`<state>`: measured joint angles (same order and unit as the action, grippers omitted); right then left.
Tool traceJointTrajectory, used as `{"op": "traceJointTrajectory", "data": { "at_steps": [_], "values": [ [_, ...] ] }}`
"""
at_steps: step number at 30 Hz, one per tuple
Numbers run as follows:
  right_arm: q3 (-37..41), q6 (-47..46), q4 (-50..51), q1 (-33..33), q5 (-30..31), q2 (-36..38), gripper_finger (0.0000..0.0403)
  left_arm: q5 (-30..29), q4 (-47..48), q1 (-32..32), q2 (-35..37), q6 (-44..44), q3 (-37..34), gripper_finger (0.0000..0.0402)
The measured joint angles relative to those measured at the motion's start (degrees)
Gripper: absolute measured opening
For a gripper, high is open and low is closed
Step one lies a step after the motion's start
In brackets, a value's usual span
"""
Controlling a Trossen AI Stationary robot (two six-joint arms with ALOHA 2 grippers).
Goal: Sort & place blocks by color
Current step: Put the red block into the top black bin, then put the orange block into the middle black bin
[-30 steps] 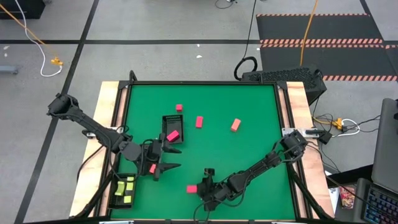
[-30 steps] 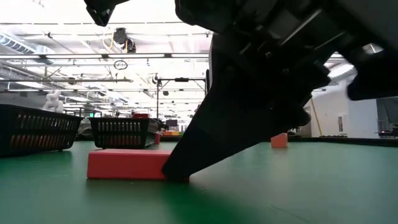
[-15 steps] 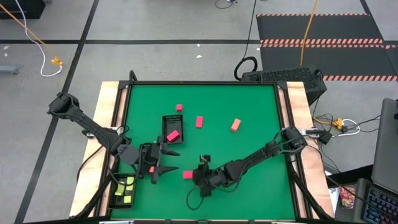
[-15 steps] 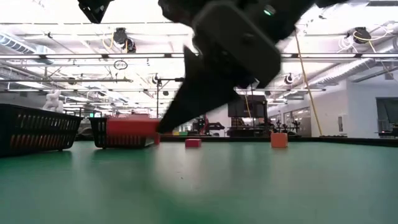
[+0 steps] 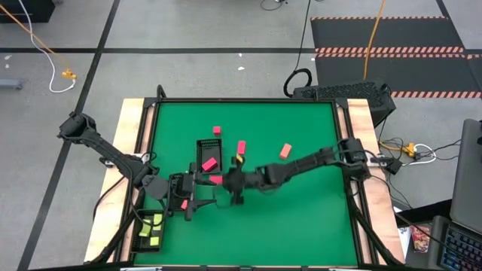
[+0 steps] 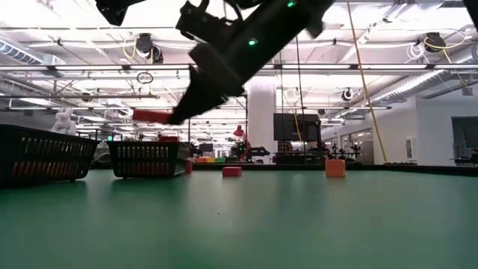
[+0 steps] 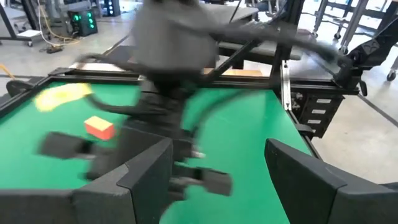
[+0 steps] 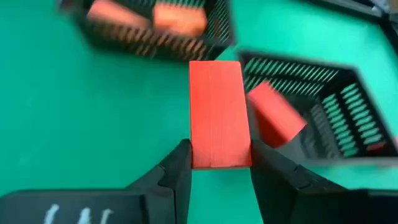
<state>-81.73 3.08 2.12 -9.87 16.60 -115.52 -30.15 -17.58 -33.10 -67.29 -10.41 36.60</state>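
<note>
Fig. legend, L to R. Green surface [image 5: 301,218] seen from above.

Far L, near front edge: black mesh tray [image 5: 138,242] w/ yellow blocks [image 5: 153,229] inside.

L gripper [image 5: 197,197] high over the surface, just right of that tray; jaws stand wide apart w/ nothing between them (wrist view), though a small red block [image 5: 184,204] shows close by its body.

Centre: second mesh tray [image 5: 200,144] holds a magenta-red block [image 5: 208,163]. The low view shows this tray [image 6: 146,158] in the background, w/ another tray [image 6: 41,155] further left.

R gripper [image 5: 224,181] reaches across from the R side, its arm stretched over mid-surface, ending just beside the centre tray's near-right corner. Jaws narrow, clamped on the end of a red bar [image 8: 215,113]; bar carried clear of the surface (low view [image 6: 153,116]). R wrist view: bar projects fwd toward a tray [image 8: 323,106] w/ one red block [image 8: 276,121] in it; another tray [image 8: 149,28] w/ pinkish blocks lies beyond.

Loose on the surface: small red block [image 5: 217,130] behind centre tray; red block [image 5: 242,147] to its R; salmon block [image 5: 285,151] further R, well apart from both grippers.
</note>
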Motion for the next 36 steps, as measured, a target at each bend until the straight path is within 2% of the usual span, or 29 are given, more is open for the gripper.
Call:
{"op": "traceJointTrajectory", "data": {
  "at_steps": [5, 10, 18, 20, 25, 28, 31, 36],
  "values": [
    [-0.02, 3.25, -6.69, 4.85, -3.78, 0.04, 0.0118, -0.01, -0.13, 0.0, 0.0, 0.4, 0.0, 0.0255],
    [-0.07, 3.23, -9.57, 9.06, -11.81, 0.1, 0.0118, -0.02, -1.1, 0.08, 0.15, 2.3, 0.0, 0.0255],
    [-0.01, 1.25, -9.69, 10.65, -12.42, 0.09, 0.0119, 0.0, -2.17, 0.07, 0.15, 3.91, 0.0, 0.0255],
    [0.92, 0.99, -12.07, 10.64, -12.37, 0.09, 0.0149, 0.0, -2.2, 0.07, 0.15, 3.91, 0.0, 0.0255],
    [3.06, 0.58, -17.82, 10.54, -12.15, 0.09, 0.0275, 0.02, -2.09, 0.07, 0.15, 3.67, 0.0, 0.0255],
    [3.52, 0.59, -17.6, 10.56, -12.07, 0.09, 0.0328, 0.02, -2.01, 0.07, 0.15, 2.96, 0.0, 0.0255],
    [3.61, 0.94, -14.38, 10.54, -9.29, 0.61, 0.0355, 0.04, -1.97, 0.07, 0.15, 2.7, 0.01, 0.0255],
    [3.63, 3.9, 2.27, 10.56, 0.4, 6.65, 0.0363, 0.11, -0.84, -0.1, 0.15, 1.16, 0.0, 0.0255]
  ]
}}
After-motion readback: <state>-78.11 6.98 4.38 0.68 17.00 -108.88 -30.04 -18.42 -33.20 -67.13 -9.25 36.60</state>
